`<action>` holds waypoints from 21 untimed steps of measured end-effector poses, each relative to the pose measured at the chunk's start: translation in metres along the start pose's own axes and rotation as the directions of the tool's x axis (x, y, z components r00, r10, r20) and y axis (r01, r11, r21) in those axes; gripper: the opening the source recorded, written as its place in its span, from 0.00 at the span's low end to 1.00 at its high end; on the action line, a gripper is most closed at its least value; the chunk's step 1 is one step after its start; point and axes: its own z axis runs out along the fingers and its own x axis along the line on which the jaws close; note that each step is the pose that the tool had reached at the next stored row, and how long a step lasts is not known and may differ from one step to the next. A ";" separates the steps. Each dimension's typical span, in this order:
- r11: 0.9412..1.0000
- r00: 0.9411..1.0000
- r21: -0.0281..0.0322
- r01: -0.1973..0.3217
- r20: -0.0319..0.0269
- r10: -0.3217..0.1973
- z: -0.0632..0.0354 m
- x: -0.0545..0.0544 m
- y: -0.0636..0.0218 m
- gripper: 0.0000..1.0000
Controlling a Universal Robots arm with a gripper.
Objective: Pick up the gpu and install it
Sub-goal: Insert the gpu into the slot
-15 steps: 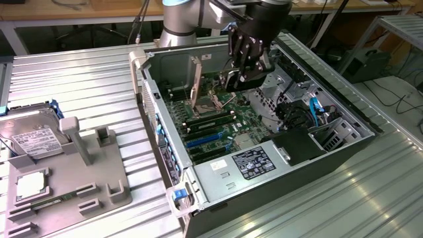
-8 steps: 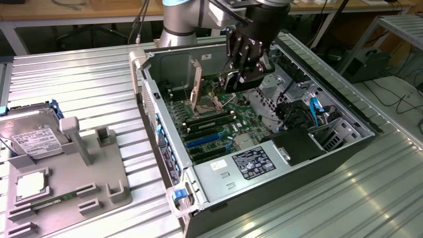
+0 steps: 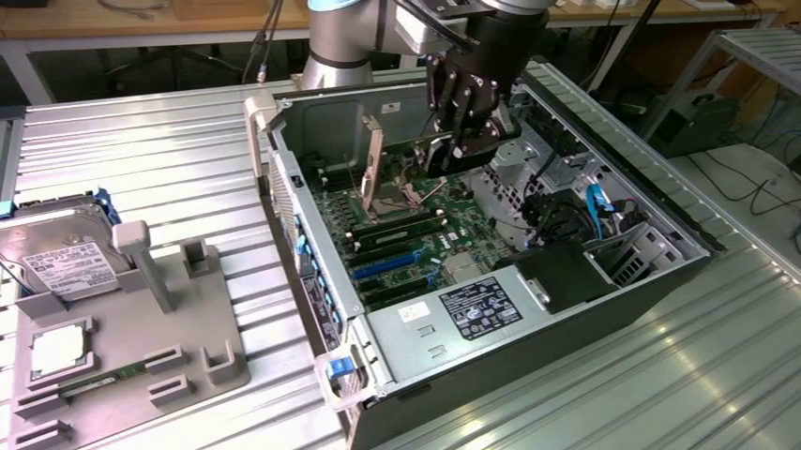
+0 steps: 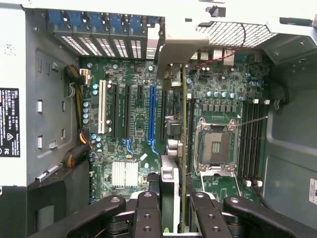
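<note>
black metal gripper (image 4: 176, 193) gripping shut on thin black gpu card with silver bracket (image 4: 184, 129), holding it on edge over flat green motherboard (image 4: 129, 124)

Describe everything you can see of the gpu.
The gpu is a thin dark card, seen edge-on in the wrist view, with a pale silver metal bracket at one end. The gripper is shut on it, holding it upright inside the open case, above the motherboard. Whether it touches a slot cannot be told.
</note>
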 end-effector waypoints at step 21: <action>1.000 1.000 -0.002 -0.004 0.000 0.004 0.0083 0.001 -0.0001 0.28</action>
